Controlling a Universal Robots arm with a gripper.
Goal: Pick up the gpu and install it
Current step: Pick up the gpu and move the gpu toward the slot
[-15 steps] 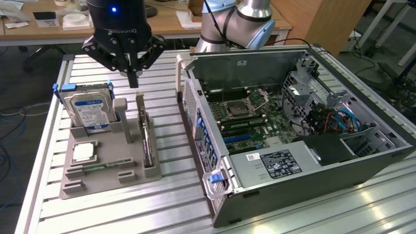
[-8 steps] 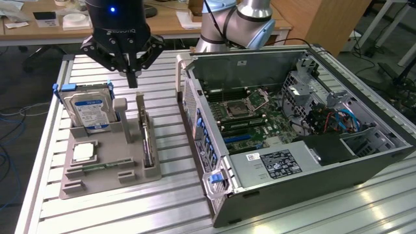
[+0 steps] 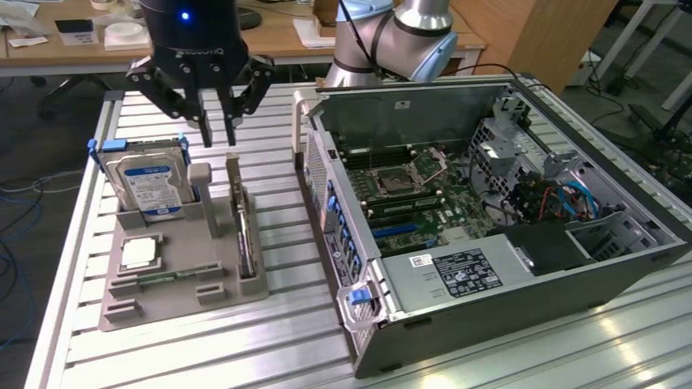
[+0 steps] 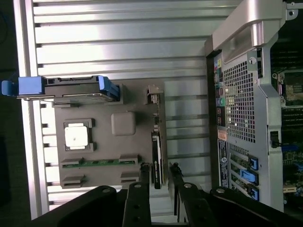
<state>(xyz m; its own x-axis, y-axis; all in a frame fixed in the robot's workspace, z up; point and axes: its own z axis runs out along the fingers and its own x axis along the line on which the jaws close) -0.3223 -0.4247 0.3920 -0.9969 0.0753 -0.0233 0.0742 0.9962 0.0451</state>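
Hovering hand (image 3: pixel 217 143), gpu (image 3: pixel 242 225) upright just below

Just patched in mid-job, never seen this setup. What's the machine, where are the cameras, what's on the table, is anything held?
It is one robot arm; the black two-fingered claw is its end effector. One camera watches from off the arm; the other rides on the wrist, looking down past the fingers. On the slatted table sits a grey tray carrying a hard drive, a processor chip and the graphics card, standing on edge. Beside it lies an open computer case. The end effector hangs just above the card, fingers slightly apart, holding nothing.
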